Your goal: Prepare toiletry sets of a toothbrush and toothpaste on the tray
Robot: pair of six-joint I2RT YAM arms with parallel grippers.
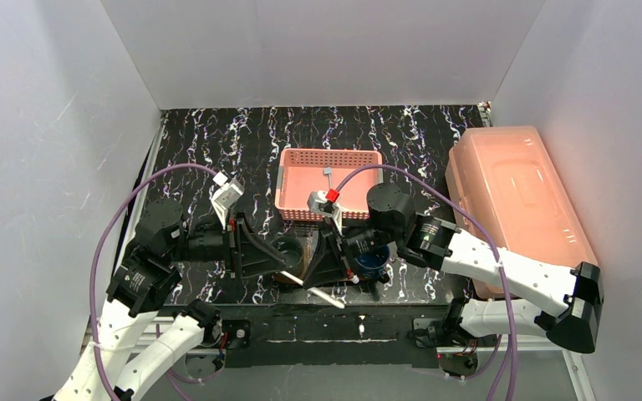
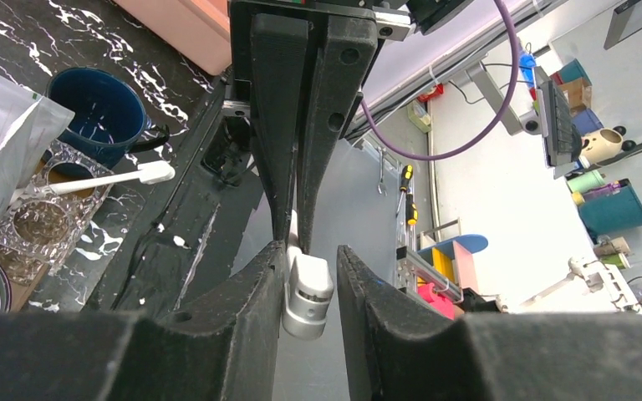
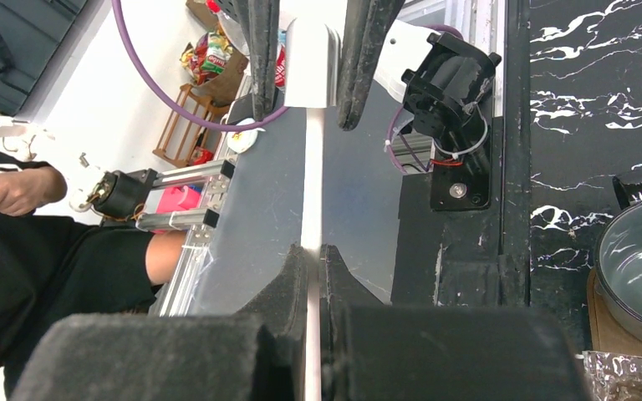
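Toothbrush (image 3: 312, 167) is held midair: right gripper (image 3: 313, 252) jaws pinch its stem, left gripper (image 2: 309, 255) jaws sit narrow round its cap, grip I cannot tell; tray (image 3: 603, 330) beside the right jaws awaits it

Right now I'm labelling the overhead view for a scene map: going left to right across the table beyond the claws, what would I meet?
White packet → pink perforated basket → translucent pink lidded box.

Likely a lab: white enclosure (image 1: 318, 50), aluminium framing (image 3: 185, 219).
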